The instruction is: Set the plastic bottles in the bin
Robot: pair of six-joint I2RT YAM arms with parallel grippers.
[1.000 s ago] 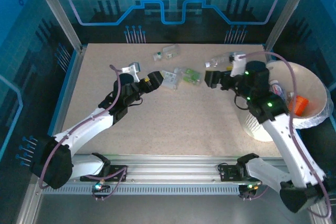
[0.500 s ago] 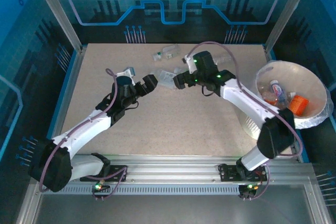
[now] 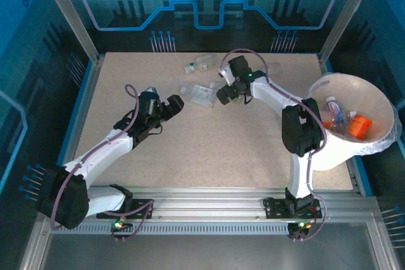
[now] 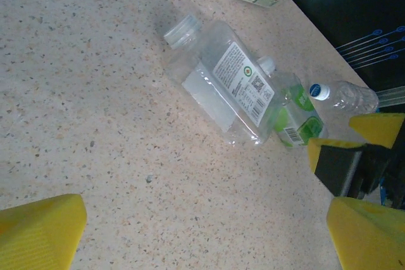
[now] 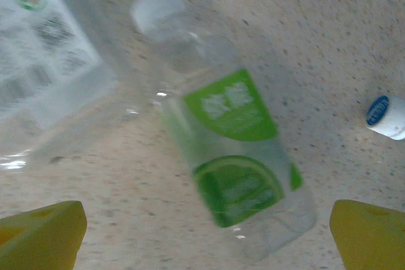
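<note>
Several plastic bottles lie at the back middle of the table. A big clear bottle point(image 3: 201, 93) with a white label point(image 4: 239, 83) lies on its side beside a green-labelled bottle point(image 5: 235, 150), also lying flat. My right gripper point(image 3: 225, 96) hovers open just above the green-labelled bottle point(image 4: 295, 117), its yellow fingertips point(image 5: 42, 235) wide on either side of the bottle's base. My left gripper point(image 3: 173, 103) is open over bare table, a little left of the big clear bottle. The bin point(image 3: 366, 96) stands at the right edge, with bottles point(image 3: 333, 107) inside.
Two more small bottles point(image 3: 198, 64) lie near the back of the table. A blue-capped clear bottle point(image 4: 343, 95) lies just beyond the green-labelled one. An orange item point(image 3: 359, 126) sits in the bin. Frame posts stand at the back corners.
My right arm has swung left from beside the bin to the bottles in the middle and lowered over the green-labelled one. My left gripper has drawn back slightly toward the near left.
</note>
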